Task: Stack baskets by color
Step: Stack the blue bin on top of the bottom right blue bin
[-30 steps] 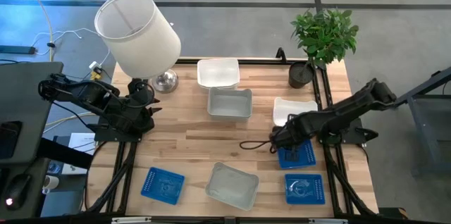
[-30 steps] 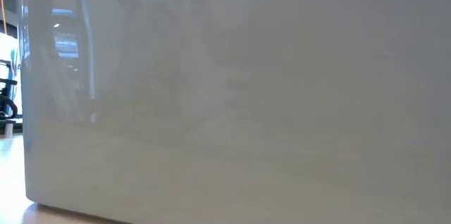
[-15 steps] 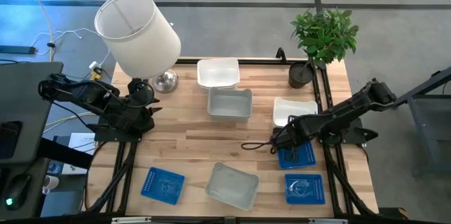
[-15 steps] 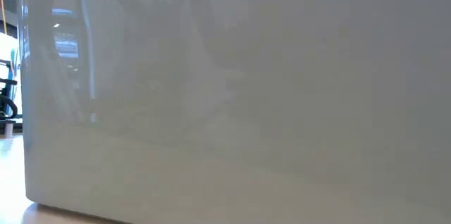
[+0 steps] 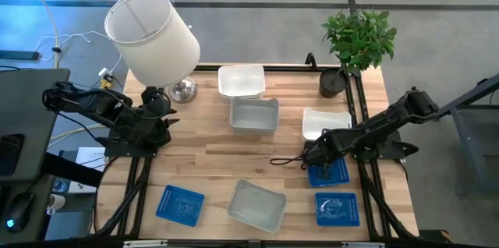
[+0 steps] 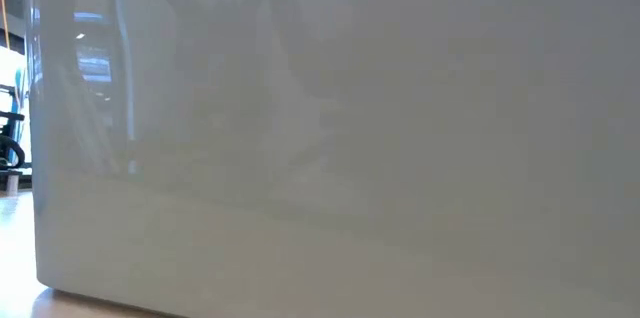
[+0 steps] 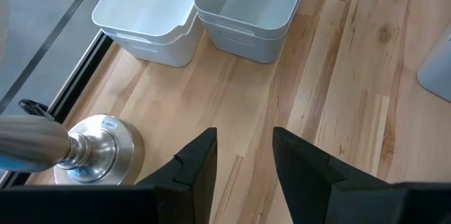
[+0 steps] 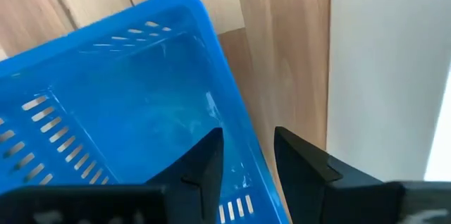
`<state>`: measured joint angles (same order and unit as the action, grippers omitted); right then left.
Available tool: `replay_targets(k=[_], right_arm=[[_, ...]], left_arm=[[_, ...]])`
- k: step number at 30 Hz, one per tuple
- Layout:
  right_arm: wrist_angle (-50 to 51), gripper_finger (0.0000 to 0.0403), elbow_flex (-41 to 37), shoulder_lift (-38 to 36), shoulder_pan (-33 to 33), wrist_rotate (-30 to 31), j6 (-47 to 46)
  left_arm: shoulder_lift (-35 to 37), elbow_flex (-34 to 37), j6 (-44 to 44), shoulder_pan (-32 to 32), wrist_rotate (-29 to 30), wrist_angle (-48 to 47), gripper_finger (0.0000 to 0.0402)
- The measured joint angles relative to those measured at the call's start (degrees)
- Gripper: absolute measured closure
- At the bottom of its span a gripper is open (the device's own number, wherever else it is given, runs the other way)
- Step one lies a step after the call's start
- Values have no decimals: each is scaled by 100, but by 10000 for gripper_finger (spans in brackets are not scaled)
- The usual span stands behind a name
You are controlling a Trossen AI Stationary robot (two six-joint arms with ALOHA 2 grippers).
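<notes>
My right gripper (image 5: 310, 158) (image 8: 246, 139) points down, open, over the far edge of a blue basket (image 5: 329, 172) on the table's right side. In the right wrist view its fingers stand on either side of that basket's side wall (image 8: 220, 62), one over the inside and one outside. A white basket (image 5: 323, 122) (image 8: 387, 76) lies just beyond. Two more blue baskets (image 5: 336, 208) (image 5: 180, 203) and a grey basket (image 5: 257, 205) rest near the front edge. A white basket (image 5: 242, 80) and a grey basket (image 5: 254, 114) sit at the far middle. My left gripper (image 5: 162, 121) (image 7: 244, 136) waits open at the left.
A big white lampshade (image 5: 152, 36) on a metal foot (image 7: 91, 146) stands at the far left. A potted plant (image 5: 355, 45) stands at the far right corner. A black cord loop (image 5: 284, 160) lies left of my right gripper. A pale basket wall (image 6: 330, 138) fills the low view.
My right gripper has sunk toward the blue basket and shifted slightly toward the table's right and near edge. Its fingers keep the same gap. The baskets lie as before.
</notes>
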<state>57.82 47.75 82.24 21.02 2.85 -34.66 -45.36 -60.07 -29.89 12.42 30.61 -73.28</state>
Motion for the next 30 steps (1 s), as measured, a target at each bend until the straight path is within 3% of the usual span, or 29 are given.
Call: replay_targets(k=[6,14,22,30], right_arm=[[-46,304,-64,2,0,-94,-121],[-35,396,-64,0,0,-139,-111],[170,399,30,-2,0,-58,-137],[1191,400,887,-7,-2,169,-93]], left_arm=[[0,0,0,0,0,0,275],[0,-1,-1,0,1,2,275],[0,-1,0,-1,0,4,275],[0,0,-2,-1,0,4,275]])
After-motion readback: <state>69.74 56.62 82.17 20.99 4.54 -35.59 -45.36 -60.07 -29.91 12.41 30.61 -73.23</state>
